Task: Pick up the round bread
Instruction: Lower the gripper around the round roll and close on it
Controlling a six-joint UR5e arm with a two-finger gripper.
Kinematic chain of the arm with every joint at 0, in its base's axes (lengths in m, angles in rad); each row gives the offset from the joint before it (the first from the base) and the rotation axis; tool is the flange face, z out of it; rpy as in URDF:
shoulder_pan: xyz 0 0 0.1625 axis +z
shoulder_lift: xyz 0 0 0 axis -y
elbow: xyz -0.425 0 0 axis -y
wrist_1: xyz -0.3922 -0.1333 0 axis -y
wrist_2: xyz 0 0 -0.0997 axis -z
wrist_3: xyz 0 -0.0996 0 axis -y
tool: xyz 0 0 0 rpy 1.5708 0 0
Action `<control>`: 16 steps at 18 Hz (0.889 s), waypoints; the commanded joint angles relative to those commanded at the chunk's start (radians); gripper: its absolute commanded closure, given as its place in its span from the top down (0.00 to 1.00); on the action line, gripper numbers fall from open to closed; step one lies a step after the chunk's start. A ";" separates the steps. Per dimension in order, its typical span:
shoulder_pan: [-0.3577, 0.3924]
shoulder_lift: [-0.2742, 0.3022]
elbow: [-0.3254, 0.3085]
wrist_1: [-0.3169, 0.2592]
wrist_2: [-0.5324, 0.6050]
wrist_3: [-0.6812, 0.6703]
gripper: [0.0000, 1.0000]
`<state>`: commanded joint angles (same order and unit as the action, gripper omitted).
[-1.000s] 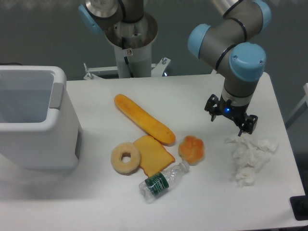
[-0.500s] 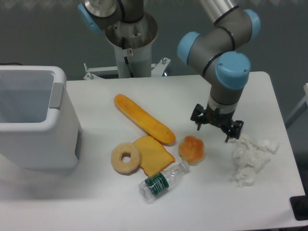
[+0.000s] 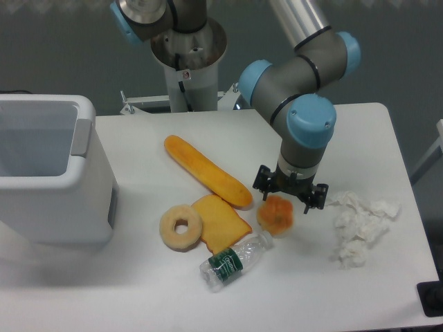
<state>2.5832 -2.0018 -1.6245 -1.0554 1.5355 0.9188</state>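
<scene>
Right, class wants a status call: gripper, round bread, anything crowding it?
Gripper open, above round bread, not gripping. Bottle touches bread's lower-left edge.

White bin (image 3: 48, 173) cut off at left edge, round bread (image 3: 276, 215) top partly behind jaws
</scene>
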 joint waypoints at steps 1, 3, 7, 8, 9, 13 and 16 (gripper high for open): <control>0.003 -0.011 -0.002 0.002 0.002 0.006 1.00; 0.021 -0.047 0.003 0.006 0.000 0.008 1.00; 0.025 -0.092 0.012 0.006 0.002 0.008 0.96; 0.023 -0.104 0.012 0.006 0.002 0.005 0.96; 0.023 -0.118 0.012 0.006 0.002 0.006 0.96; 0.025 -0.130 0.012 0.006 0.002 0.006 0.96; 0.023 -0.137 0.011 0.005 0.002 0.003 0.92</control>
<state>2.6062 -2.1383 -1.6137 -1.0508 1.5370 0.9219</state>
